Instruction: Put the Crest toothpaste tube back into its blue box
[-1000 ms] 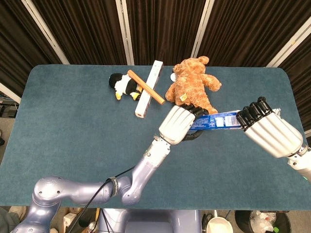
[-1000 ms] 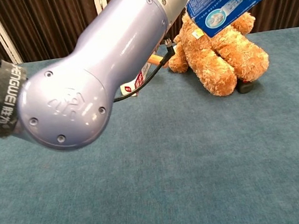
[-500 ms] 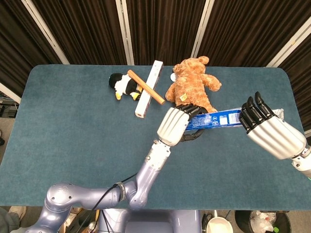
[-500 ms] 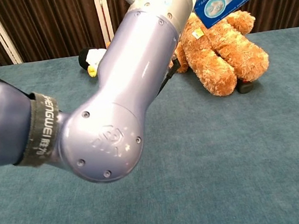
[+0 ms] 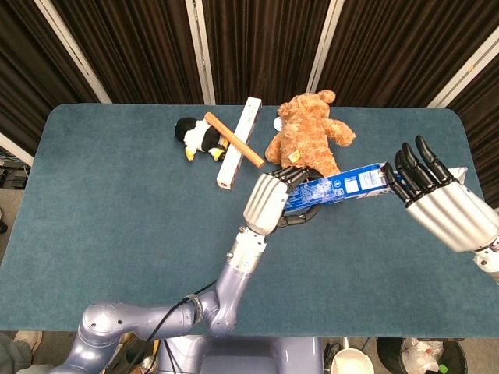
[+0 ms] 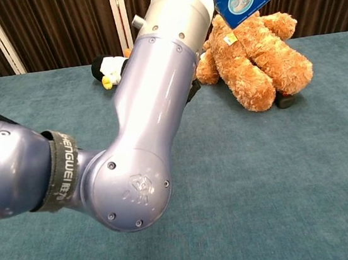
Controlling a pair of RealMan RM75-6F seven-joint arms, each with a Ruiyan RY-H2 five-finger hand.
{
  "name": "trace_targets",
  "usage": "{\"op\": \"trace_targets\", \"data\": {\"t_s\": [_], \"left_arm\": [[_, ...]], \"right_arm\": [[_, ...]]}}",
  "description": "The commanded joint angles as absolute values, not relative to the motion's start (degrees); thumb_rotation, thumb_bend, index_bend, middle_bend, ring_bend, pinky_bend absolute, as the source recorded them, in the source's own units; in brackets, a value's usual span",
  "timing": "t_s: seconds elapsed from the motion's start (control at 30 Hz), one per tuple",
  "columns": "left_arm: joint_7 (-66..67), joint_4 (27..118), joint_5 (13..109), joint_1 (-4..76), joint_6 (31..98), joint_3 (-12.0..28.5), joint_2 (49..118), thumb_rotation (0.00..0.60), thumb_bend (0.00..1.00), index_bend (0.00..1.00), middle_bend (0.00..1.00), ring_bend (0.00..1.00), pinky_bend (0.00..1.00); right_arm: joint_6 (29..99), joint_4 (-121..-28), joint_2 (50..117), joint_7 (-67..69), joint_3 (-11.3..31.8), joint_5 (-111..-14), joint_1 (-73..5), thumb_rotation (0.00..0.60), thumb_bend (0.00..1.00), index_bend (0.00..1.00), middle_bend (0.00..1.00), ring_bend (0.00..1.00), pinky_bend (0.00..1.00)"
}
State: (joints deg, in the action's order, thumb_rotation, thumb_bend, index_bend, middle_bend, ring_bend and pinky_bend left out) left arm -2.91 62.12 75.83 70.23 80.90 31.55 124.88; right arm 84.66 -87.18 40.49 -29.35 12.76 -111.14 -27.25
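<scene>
I see the blue box (image 5: 337,187) right of frame centre, tilted, white print on its face, raised above the table (image 5: 117,195). My left hand (image 5: 269,201) grips its lower end; right hand (image 5: 444,206) touches the other end, fingers extended together. Toothpaste tube not discernible

Blue-green table cloth (image 5: 117,195), brown teddy bear (image 5: 308,136) lying near the far edge, black-and-white penguin plush (image 5: 199,139) to its left, long white box (image 5: 239,142) between them, orange-brown wooden stick (image 5: 233,139) lying across the box
</scene>
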Motion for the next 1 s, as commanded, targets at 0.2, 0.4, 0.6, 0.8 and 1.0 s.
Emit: {"op": "trace_targets", "data": {"t_s": [0.2, 0.4, 0.6, 0.8, 1.0], "left_arm": [[-5.47, 61.25, 77.39, 69.77, 82.07, 31.50, 125.00, 0.600, 0.52, 0.37, 0.50, 0.45, 0.55], [-6.18, 60.76, 77.55, 69.72, 81.94, 31.57, 125.38, 0.600, 0.53, 0.36, 0.50, 0.45, 0.55], [-6.10, 60.07, 77.91, 69.78, 81.55, 31.22, 125.61, 0.600, 0.53, 0.36, 0.50, 0.45, 0.55], [-6.28, 59.29, 78.14, 69.62, 81.19, 30.69, 126.00, 0.600, 0.53, 0.36, 0.50, 0.45, 0.55], [-6.36, 58.73, 78.79, 70.60, 80.97, 31.25, 126.25, 0.600, 0.53, 0.36, 0.50, 0.45, 0.55]], "right_arm": [[84.19, -88.88, 41.18, -32.22, 13.53, -108.31, -26.55, 0.600, 0.41, 0.00, 0.21, 0.11, 0.09], [84.90, -89.06, 41.49, -33.62, 13.65, -109.14, -26.56, 0.600, 0.41, 0.00, 0.20, 0.10, 0.09], [86.30, -87.95, 41.94, -33.53, 14.14, -108.81, -26.33, 0.600, 0.41, 0.00, 0.20, 0.10, 0.06], [88.37, -86.42, 42.37, -33.43, 15.14, -107.72, -25.96, 0.600, 0.41, 0.00, 0.20, 0.10, 0.06], [89.63, -86.04, 41.53, -33.43, 15.65, -108.76, -26.20, 0.600, 0.41, 0.00, 0.20, 0.10, 0.06]]}}
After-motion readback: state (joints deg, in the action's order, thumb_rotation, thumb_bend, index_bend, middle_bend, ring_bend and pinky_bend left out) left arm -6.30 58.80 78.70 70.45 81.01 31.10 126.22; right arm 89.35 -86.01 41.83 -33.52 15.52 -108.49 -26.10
